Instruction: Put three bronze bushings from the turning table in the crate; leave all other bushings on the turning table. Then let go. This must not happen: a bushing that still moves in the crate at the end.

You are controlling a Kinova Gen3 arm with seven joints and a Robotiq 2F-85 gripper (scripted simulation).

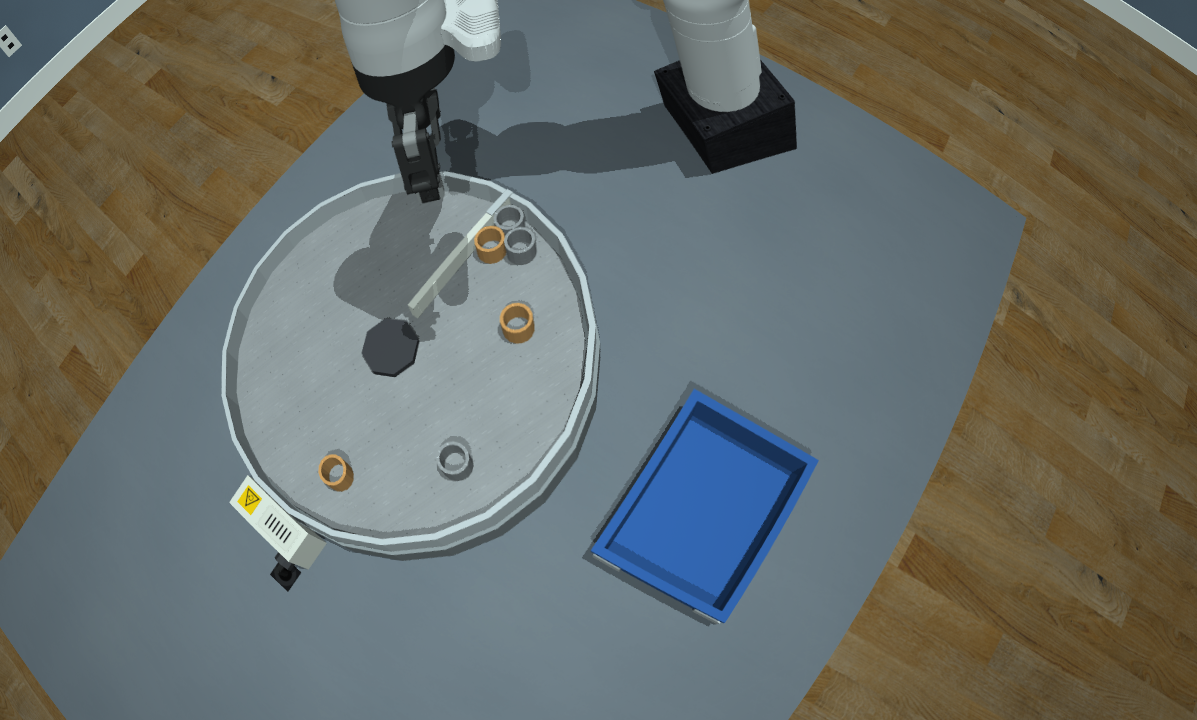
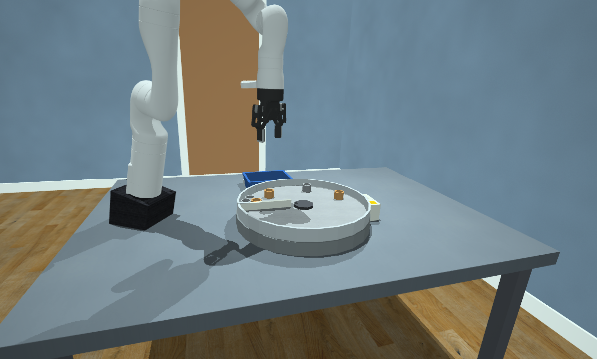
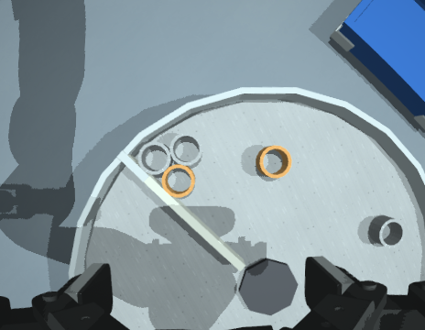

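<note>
Bronze bushing [image 1: 517,334] [image 2: 269,194] [image 3: 288,168] stands alone, crate side of dark octagonal hub [image 1: 390,347] [image 2: 303,205] [image 3: 267,287]; gripper [image 1: 421,195] [image 2: 269,135] [image 3: 208,283], fingers apart, high on hub's opposite side.

Arm: smooth white rounded segments with thin seam lines, ribbed white protrusion near the wrist, black collar; pincer [image 1: 429,195] [image 2: 269,132] [image 3: 208,283] is black, two-fingered, with jointed linkages and grey parts; base block [image 1: 752,147] [image 2: 126,214] is black and angular.
</note>
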